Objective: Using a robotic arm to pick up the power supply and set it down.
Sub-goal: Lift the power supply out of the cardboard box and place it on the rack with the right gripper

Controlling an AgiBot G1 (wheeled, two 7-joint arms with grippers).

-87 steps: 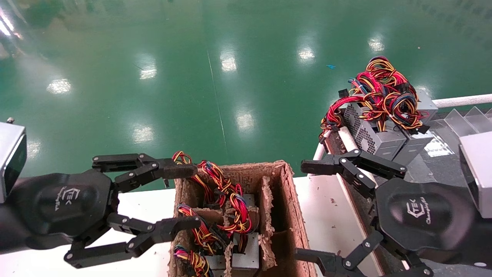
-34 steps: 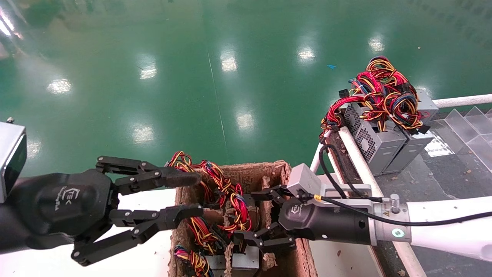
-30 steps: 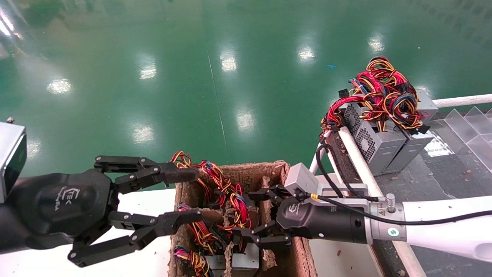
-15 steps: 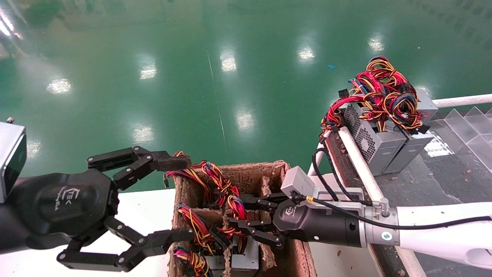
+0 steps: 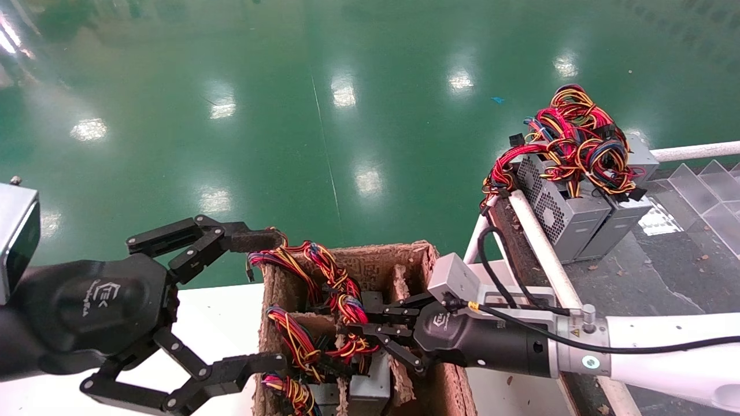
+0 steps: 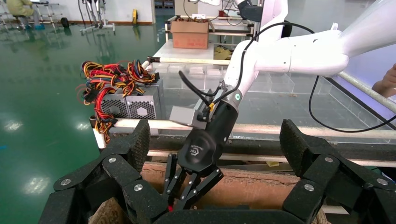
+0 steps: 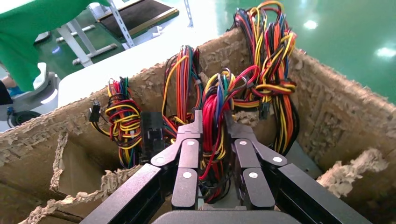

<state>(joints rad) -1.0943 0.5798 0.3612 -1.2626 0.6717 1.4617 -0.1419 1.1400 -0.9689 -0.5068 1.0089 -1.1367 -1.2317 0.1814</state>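
My right gripper reaches into the brown cardboard divider box. It is shut on the red, yellow and blue wire bunch of a power supply, whose grey case shows low in the box beneath the fingers. In the right wrist view the gripper has both fingers pressed against the bunch from either side. My left gripper hangs wide open at the box's left wall, holding nothing. From the left wrist view, the left gripper frames the right gripper dipping into the box.
Two more grey power supplies with tangled wires stand on the rack at the right, behind a white rail. Other wire bunches fill the box's left cells. The box sits on a white table above green floor.
The right arm swung from the rack side into the box and its jaws closed on the wire bunch. The left gripper's fingers spread wider.
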